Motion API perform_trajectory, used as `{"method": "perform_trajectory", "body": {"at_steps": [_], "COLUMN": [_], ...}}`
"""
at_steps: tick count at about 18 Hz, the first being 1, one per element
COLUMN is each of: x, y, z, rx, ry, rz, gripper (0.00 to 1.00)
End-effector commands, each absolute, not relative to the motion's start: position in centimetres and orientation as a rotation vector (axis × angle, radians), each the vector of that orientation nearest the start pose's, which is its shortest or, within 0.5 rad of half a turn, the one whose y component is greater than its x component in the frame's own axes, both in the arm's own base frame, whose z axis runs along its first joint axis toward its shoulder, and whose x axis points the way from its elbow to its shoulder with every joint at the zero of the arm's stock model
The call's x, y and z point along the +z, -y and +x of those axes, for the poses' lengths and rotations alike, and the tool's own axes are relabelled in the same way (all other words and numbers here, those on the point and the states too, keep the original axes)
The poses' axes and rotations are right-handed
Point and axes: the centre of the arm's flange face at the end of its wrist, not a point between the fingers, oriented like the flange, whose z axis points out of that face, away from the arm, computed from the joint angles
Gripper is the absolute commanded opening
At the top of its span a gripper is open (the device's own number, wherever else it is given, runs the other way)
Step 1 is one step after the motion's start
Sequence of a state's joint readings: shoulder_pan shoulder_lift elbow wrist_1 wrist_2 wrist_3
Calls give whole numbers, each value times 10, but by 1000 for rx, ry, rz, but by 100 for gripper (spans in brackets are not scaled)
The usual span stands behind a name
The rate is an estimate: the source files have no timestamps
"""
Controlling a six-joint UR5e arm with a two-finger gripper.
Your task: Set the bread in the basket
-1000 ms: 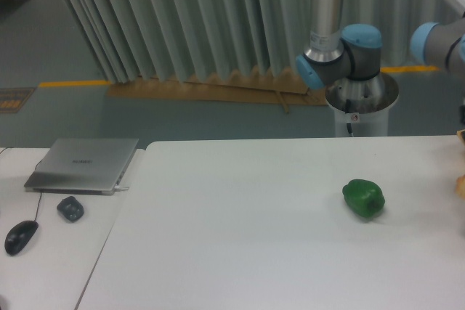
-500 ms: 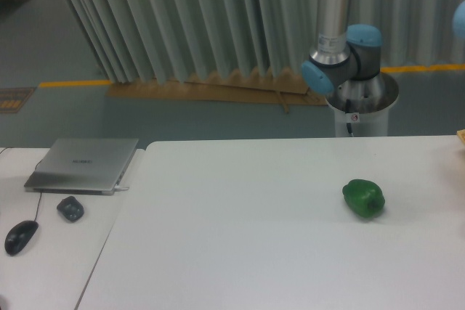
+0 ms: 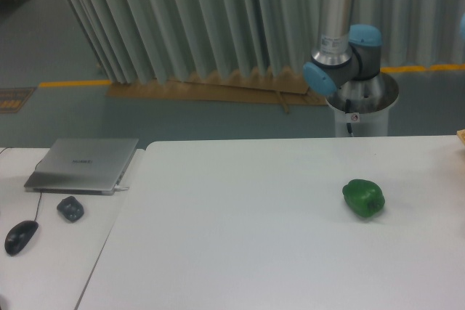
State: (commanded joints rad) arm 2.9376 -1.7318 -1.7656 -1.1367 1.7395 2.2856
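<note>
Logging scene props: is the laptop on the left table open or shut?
Shut. The laptop lies flat with its silver lid down, no screen or keyboard showing.

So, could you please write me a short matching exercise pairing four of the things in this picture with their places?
Things:
1. green pepper
2. laptop
3. computer mouse
4. robot base

Places:
A. closed, at the far edge of the left table
B. behind the large table, on the right
C. right part of the large table
D. left table's near left part

Pairs: 1-C, 2-A, 3-D, 4-B
</note>
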Motion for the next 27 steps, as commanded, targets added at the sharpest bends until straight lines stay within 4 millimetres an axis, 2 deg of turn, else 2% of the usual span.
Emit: {"method": "perform_trajectory", "body": {"at_steps": [5, 6, 7, 8, 9, 15, 19, 22, 25, 27], "x": [353, 353, 352, 352, 353, 366, 370, 364, 361, 364], "y": [-221, -220, -221, -222, -223, -235, -230, -223, -212, -206], "z": [-509, -509, -509, -509, -509, -506, -507, -511, -517, -520], "rx": [24, 25, 22, 24, 25, 101, 106, 87, 55, 42], "ry": [-1494, -1489, -1494, -1505, -1507, -1470, -1470, -1474, -1621, -1653], "rz": [-3021, -3022, -3019, -3014, -3011, -2944, -2945, -2952, -2924, -2958], "gripper": [13, 31, 73, 94, 100, 100, 100, 100, 100, 100]}}
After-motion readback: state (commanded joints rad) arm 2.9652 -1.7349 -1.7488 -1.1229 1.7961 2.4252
